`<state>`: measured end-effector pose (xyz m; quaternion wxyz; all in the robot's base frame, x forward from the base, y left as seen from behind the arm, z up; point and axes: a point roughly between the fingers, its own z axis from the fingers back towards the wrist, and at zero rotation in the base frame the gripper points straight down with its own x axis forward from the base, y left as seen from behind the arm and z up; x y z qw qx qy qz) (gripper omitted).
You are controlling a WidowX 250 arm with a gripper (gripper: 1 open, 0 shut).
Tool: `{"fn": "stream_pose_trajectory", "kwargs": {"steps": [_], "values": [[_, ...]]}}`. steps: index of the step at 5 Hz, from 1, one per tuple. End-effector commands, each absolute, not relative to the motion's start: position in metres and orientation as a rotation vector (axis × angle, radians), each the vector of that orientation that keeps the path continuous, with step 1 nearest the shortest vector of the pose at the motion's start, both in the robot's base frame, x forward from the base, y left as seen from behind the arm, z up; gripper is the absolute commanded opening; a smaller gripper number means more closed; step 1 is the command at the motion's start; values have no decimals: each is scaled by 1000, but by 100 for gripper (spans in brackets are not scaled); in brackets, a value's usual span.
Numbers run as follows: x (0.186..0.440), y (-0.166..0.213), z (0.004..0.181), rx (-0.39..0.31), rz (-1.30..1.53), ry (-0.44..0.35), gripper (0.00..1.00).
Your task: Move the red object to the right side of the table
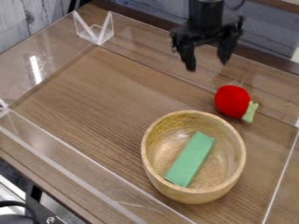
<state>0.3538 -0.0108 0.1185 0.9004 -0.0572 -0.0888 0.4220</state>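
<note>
The red object (232, 101), a small strawberry-like toy with a pale green tip, lies on the brown wood-grain table (105, 96) near its right wall. My gripper (207, 58) hangs above the table's far side, up and to the left of the red object and apart from it. Its black fingers (188, 57) point down and stand open with nothing between them.
A round light wooden bowl (194, 155) with a flat green block (190, 159) inside stands at the front right, just below the red object. Low clear acrylic walls (41, 52) border the tabletop. A clear stand (93, 29) sits at the far left corner.
</note>
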Motion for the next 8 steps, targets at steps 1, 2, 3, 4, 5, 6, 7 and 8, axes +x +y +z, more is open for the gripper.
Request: {"fn": "stream_pose_trajectory", "kwargs": {"steps": [1,2,3,4,5,6,7,8], "values": [[356,10,163,-140,906,-282,100],[350,31,163,-124,890,-303,100],[350,34,155,-111,873,-306,100],[353,38,149,-83,898,-302,100],[355,42,143,-54,924,-298,100],[357,46,123,-31,944,-298,100],[360,57,106,-18,974,-309,100],[360,65,92,-4,1077,-322,100]]}}
